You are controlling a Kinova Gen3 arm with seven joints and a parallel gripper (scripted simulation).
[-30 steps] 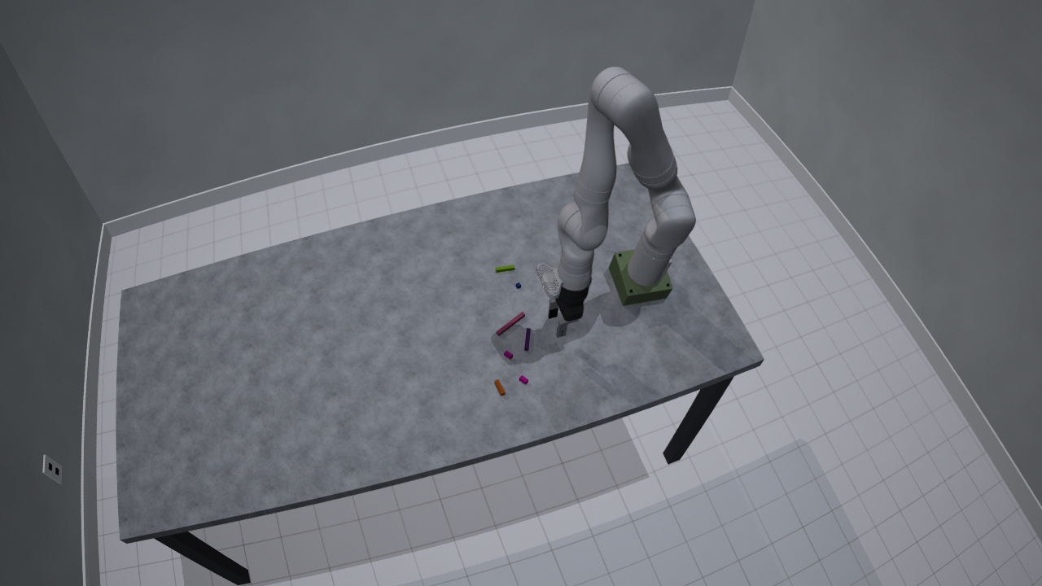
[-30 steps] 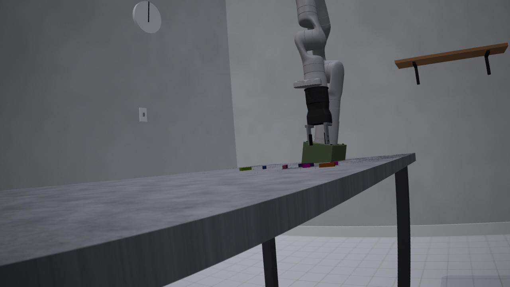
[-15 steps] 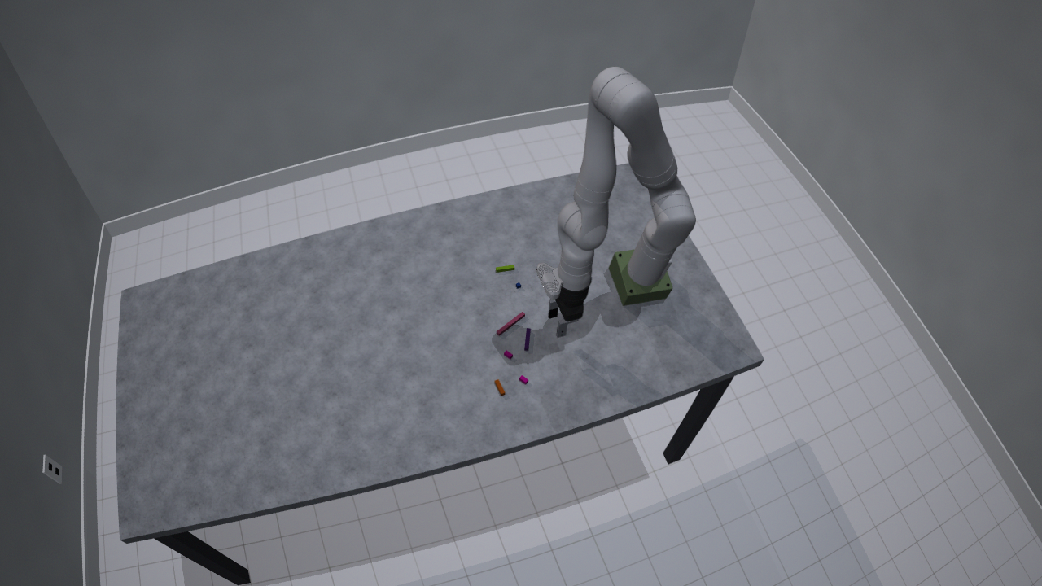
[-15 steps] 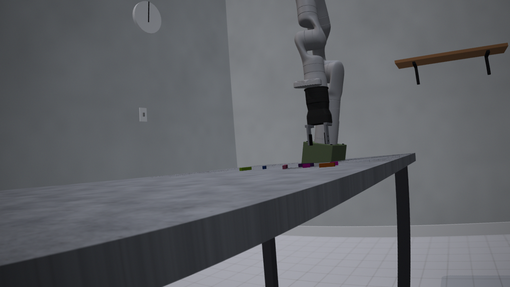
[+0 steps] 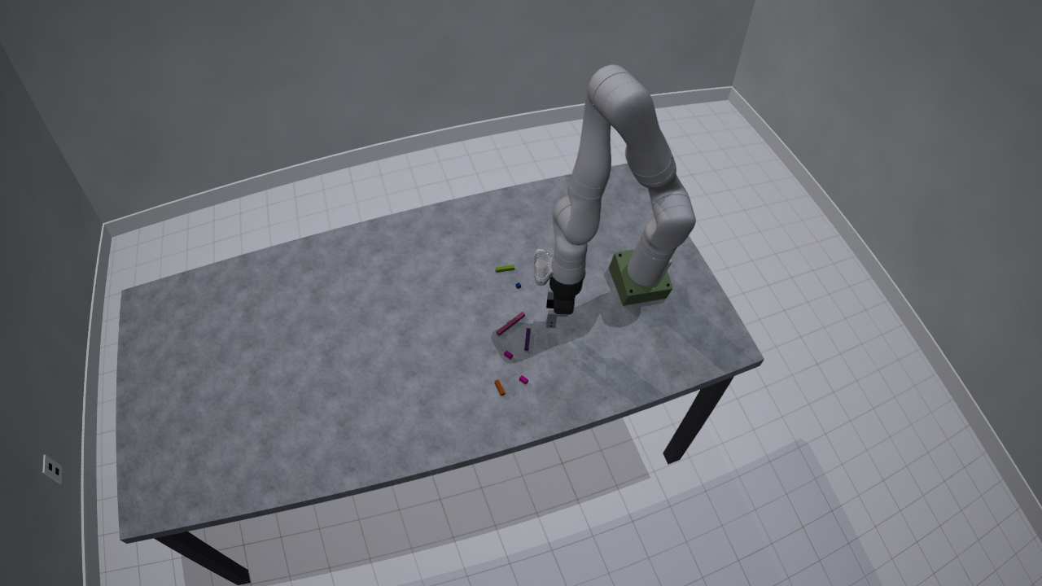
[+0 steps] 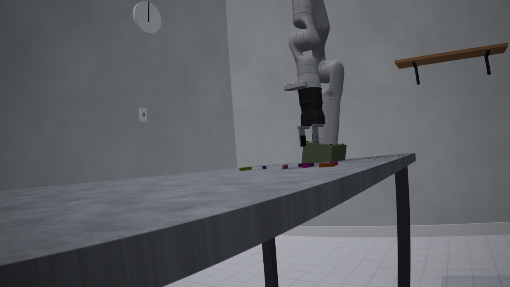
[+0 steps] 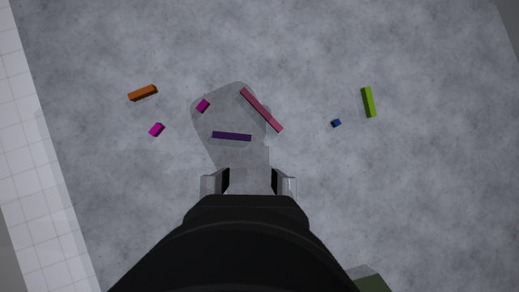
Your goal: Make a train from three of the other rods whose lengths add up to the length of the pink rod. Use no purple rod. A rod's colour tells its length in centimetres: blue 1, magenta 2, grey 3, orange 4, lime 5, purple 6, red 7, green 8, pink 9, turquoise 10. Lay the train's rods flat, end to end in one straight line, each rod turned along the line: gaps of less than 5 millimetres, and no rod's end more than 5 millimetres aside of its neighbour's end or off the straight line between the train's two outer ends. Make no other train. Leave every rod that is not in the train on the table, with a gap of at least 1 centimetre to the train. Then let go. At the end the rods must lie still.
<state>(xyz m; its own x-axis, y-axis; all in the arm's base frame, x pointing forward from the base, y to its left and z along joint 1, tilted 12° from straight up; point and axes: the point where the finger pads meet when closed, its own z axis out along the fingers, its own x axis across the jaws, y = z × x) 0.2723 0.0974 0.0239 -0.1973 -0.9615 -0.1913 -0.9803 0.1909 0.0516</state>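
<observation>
Above table (image 5: 291, 378), open empty gripper (image 6: 309, 139)

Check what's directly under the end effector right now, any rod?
No rod: the open end effector hangs over bare table in its own shadow. The purple rod lies just ahead of the fingers. Ground beneath the black body is hidden.

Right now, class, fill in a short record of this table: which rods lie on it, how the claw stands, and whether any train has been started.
rods on table: pink rod, purple rod, two magenta rods, orange rod, blue rod, lime rod
claw: open, holding nothing, above the table
nearest rod to claw: purple rod
rods touching: none, all lie apart
train: not started
</observation>
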